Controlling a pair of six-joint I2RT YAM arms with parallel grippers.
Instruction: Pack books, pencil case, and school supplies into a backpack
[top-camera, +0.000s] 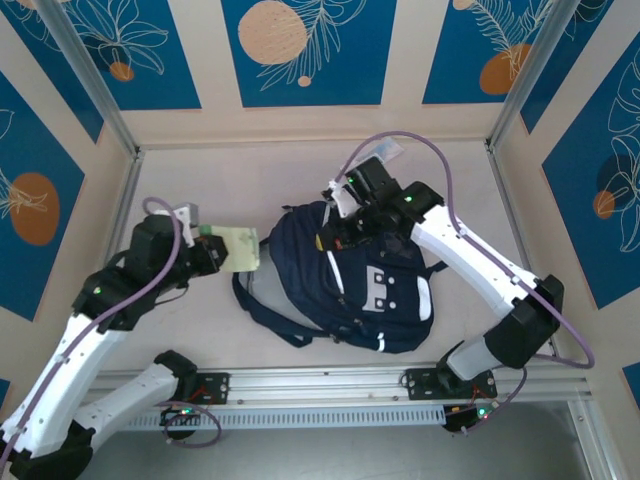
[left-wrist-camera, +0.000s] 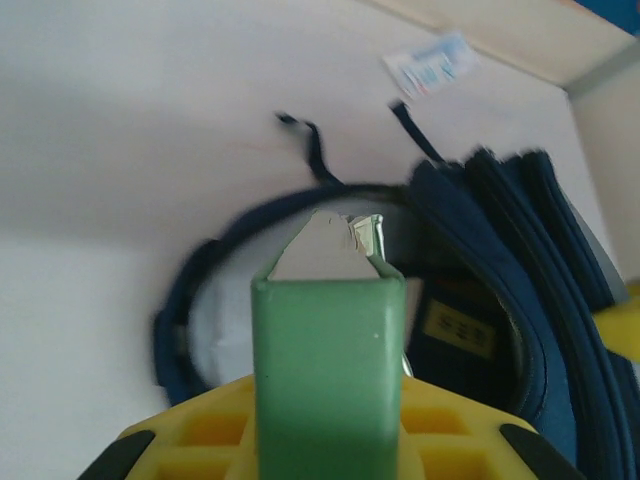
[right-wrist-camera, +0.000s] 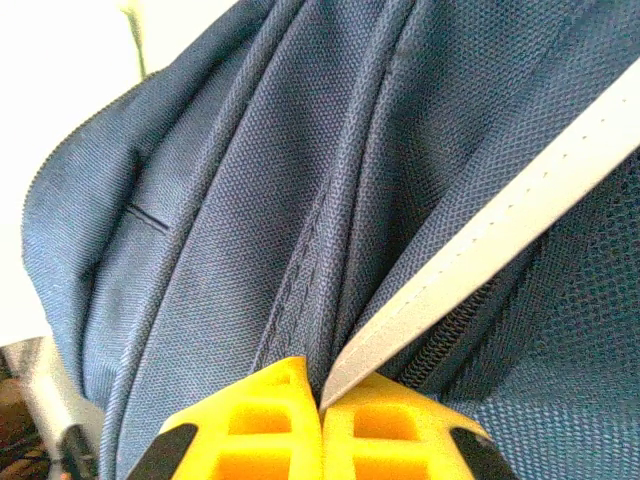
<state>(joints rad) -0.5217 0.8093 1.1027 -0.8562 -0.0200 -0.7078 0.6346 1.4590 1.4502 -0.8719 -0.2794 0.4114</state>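
The dark navy backpack (top-camera: 370, 290) lies mid-table with its mouth facing left. My right gripper (top-camera: 345, 222) is shut on the fabric at its top edge, and the right wrist view shows the jaws (right-wrist-camera: 322, 385) pinching a navy fold beside a white stripe (right-wrist-camera: 500, 235). My left gripper (top-camera: 212, 252) is shut on a flat pale-green item (top-camera: 240, 250), held edge-on (left-wrist-camera: 328, 350) just in front of the open mouth (left-wrist-camera: 300, 300). Inside lies a dark navy book with a yellow label (left-wrist-camera: 458, 330). The white-and-blue school supplies packet (left-wrist-camera: 430, 63) rests near the back wall. The pencil case is out of view.
A black strap (left-wrist-camera: 310, 150) trails on the table behind the backpack. The table's side walls stand close at left (top-camera: 120, 215) and right (top-camera: 510, 210). A metal rail (top-camera: 330, 385) runs along the near edge between the arm bases.
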